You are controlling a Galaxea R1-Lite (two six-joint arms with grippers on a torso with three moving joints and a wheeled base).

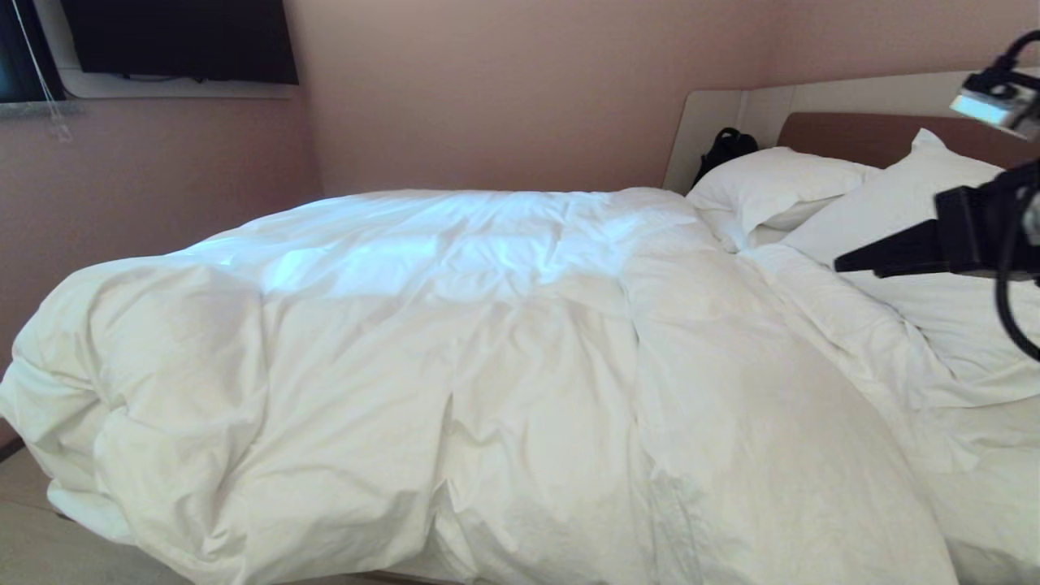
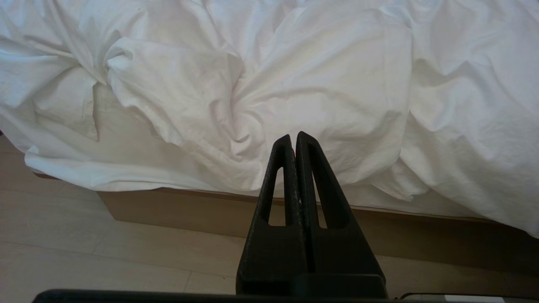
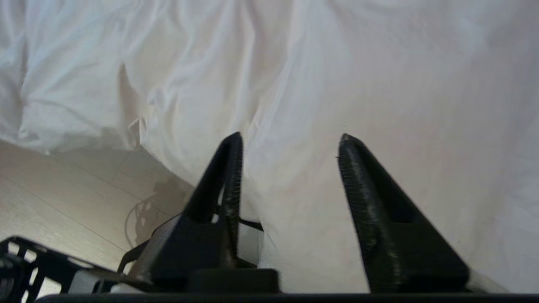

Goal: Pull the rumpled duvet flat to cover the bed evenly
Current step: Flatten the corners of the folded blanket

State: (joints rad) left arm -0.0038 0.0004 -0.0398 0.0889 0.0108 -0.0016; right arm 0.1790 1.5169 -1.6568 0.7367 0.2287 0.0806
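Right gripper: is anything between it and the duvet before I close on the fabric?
Nothing visible. In the right wrist view the right gripper is open, with only the white duvet beyond its fingertips. The head view shows that arm at the pillow end of the bed. The left gripper is shut, parked by the bedside.

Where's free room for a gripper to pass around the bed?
Free: the floor strip along the bed base below the duvet hem, where the shut left gripper sits. Crowded: the head end, where two pillows and a black bag press against the headboard; the open right gripper hangs there.
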